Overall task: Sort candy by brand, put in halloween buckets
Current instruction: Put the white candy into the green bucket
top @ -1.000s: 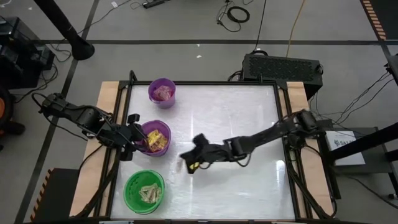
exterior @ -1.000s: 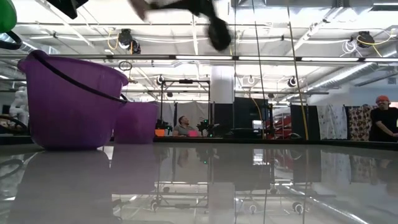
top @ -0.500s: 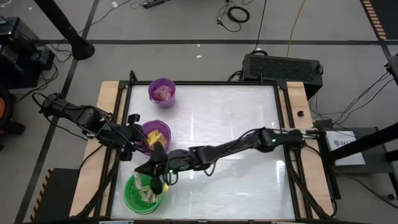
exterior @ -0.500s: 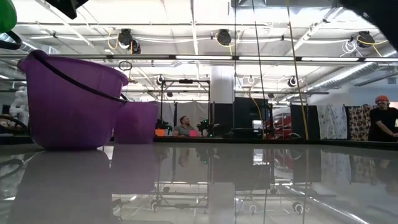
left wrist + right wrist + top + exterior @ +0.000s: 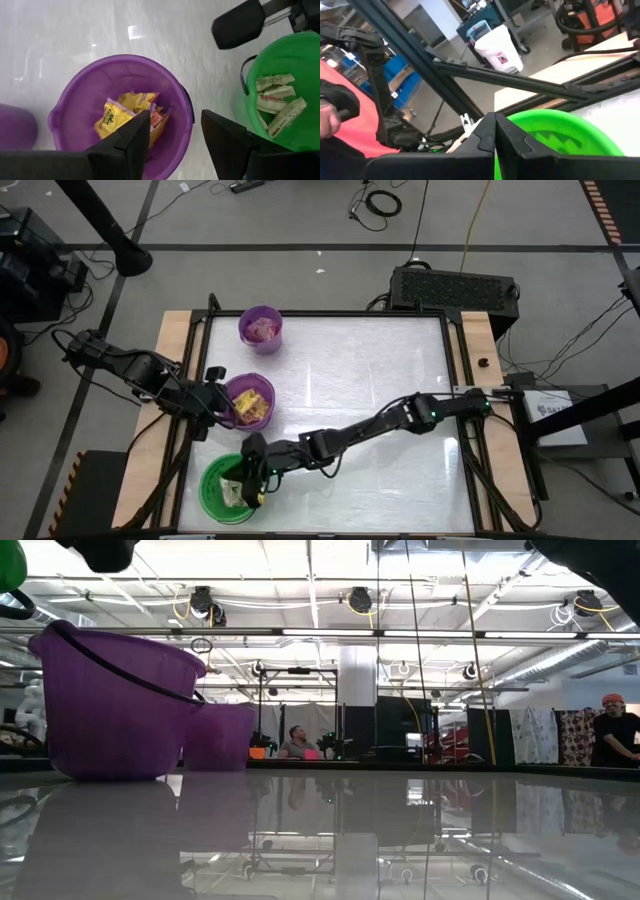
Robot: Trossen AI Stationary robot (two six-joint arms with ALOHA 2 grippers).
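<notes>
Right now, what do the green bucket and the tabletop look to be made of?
The green bucket looks like thin moulded plastic, glossy and slightly translucent: its wall glows bright and the rim is smooth. The tabletop looks like a hard white laminate or coated board with a glossy finish, since it mirrors the ceiling lights and the wider purple bucket. I can't tell which.

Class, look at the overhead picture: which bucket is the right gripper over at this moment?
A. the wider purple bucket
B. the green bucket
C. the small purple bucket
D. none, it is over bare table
B: the right gripper hangs over the green bucket, reaching in from the right.
</notes>
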